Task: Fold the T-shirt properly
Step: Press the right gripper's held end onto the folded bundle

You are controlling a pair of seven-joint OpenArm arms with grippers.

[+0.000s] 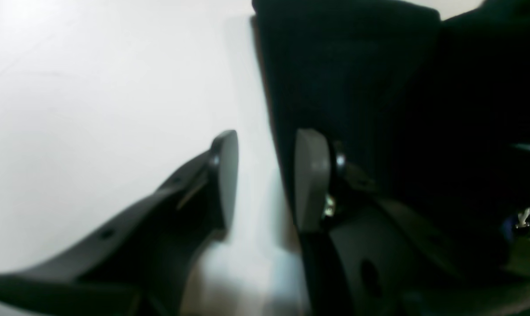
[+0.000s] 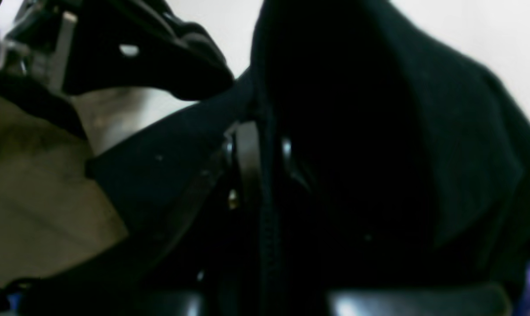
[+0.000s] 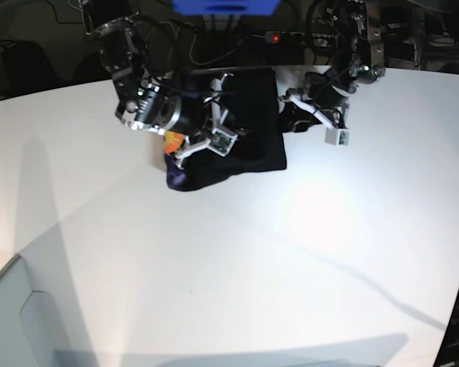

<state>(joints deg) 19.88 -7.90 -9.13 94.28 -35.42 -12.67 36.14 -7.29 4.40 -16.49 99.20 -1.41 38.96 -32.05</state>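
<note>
The black T-shirt (image 3: 245, 130) lies bunched at the back middle of the white table (image 3: 237, 260), with a bit of orange print (image 3: 170, 140) and purple print (image 3: 180, 180) showing at its left edge. In the right wrist view my right gripper (image 2: 267, 162) is shut on a fold of the black cloth (image 2: 379, 131) and holds it lifted; it also shows in the base view (image 3: 220, 101). My left gripper (image 1: 267, 175) is open over bare table, its right fingertip (image 1: 311, 180) against the shirt's edge (image 1: 348, 79). It sits at the shirt's right side in the base view (image 3: 289, 101).
Cables and dark equipment (image 3: 291, 30) line the table's back edge, with a blue object (image 3: 226, 6) above. The table's edge (image 3: 15, 267) runs down the right side. The other arm (image 2: 129, 48) shows in the right wrist view.
</note>
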